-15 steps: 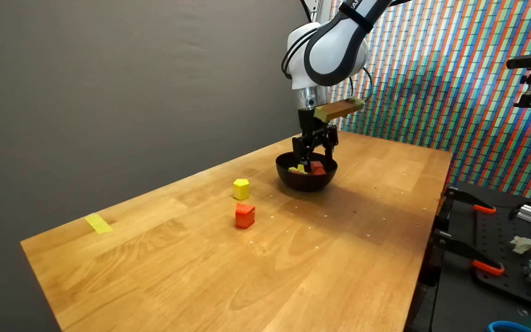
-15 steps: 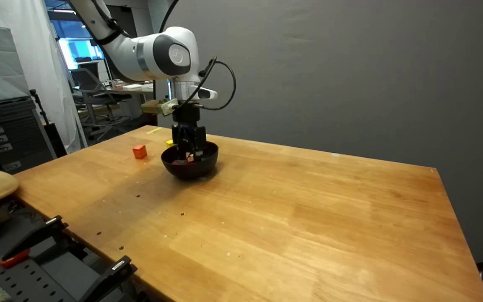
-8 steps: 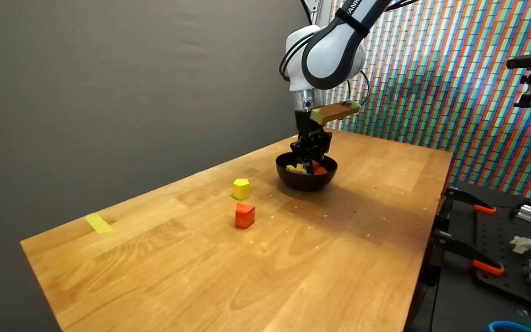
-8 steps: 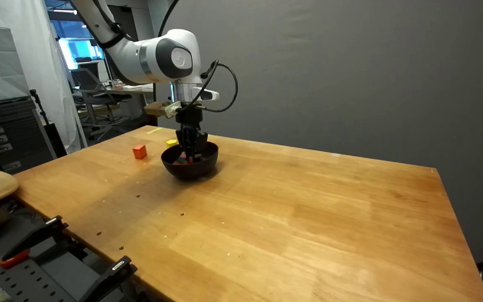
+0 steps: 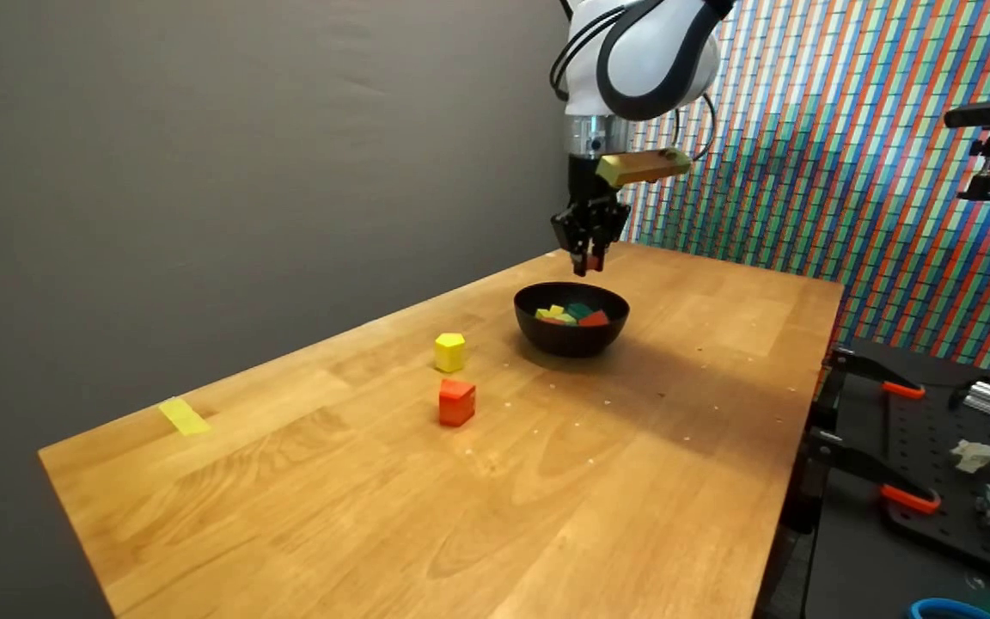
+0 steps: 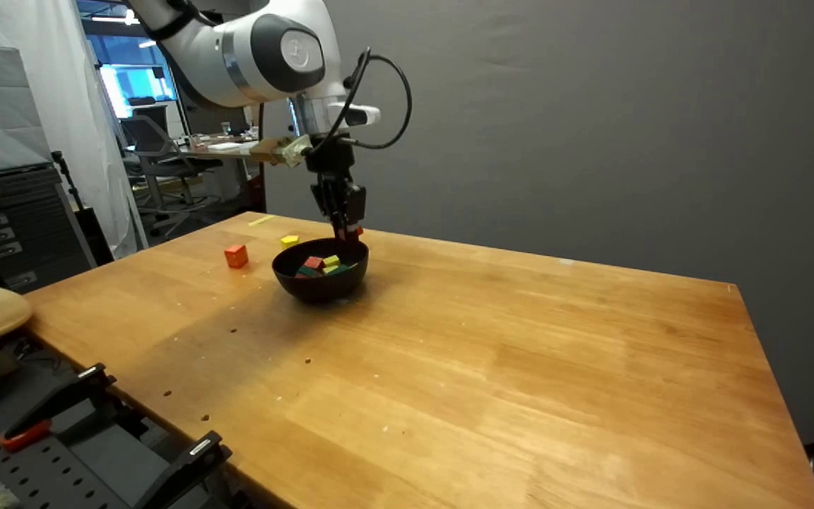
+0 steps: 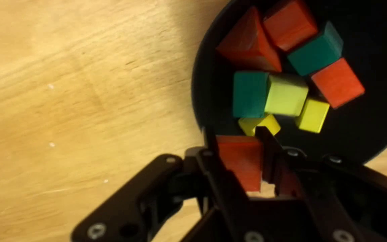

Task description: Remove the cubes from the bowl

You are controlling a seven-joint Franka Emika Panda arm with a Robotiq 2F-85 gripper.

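Wrist view shows me plainly what both exterior views leave small: in the black bowl (image 7: 371, 117) lie a pointed red wedge (image 7: 247, 43), dark green blocks (image 7: 250, 95), a pale yellow-green cube (image 7: 286, 97), small bright yellow blocks (image 7: 313, 116) and flat-faced red cubes (image 7: 338, 82). My claw (image 7: 236, 137) pinches a boxy red block (image 7: 240, 164) between its tips, held clear of that pile. Both exterior views add, left of the bowl on the grainy wooden table (image 5: 546, 516), an orange-red cube (image 5: 457, 402) and a many-sided yellow block (image 5: 449, 352), near each other but apart.
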